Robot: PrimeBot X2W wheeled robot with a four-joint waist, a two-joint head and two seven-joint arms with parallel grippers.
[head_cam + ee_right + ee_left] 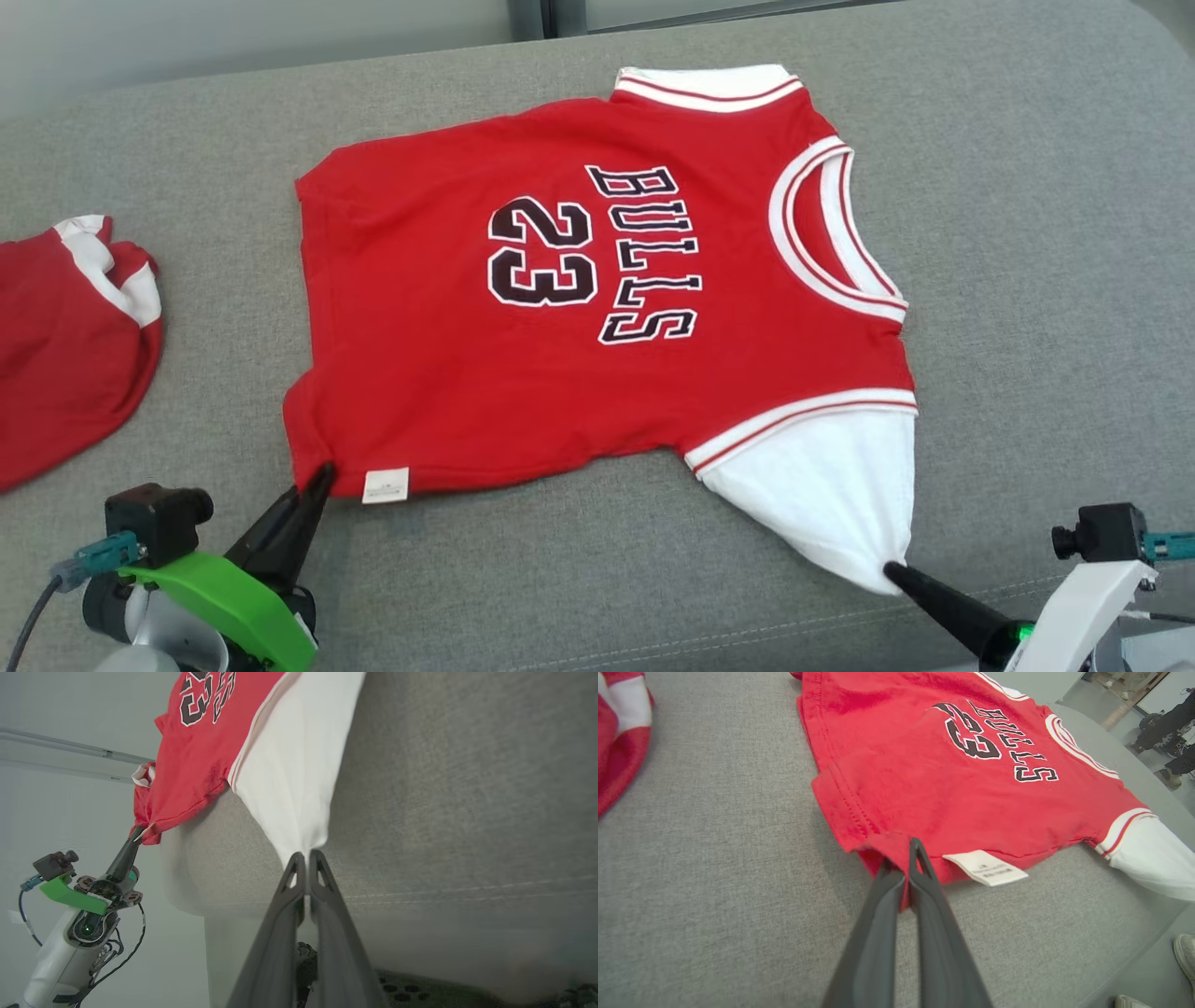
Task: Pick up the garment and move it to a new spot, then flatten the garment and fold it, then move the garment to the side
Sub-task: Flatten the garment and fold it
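The red Bulls jersey lies spread print-up in the middle of the grey woven cushion; I judge it light, limp knit that sags and creases once released, so hem corners and sleeve tips are my holds. My left gripper is pinched closed on the red hem corner beside the white care label, and my right gripper is closed on the tip of the white sleeve, both toward the cushion's near side. A crumpled red-and-white garment sits at the cushion's left end.

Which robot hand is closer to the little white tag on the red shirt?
Left. The left gripper pinches the shirt right beside the tag; the right gripper holds the white sleeve, well away.
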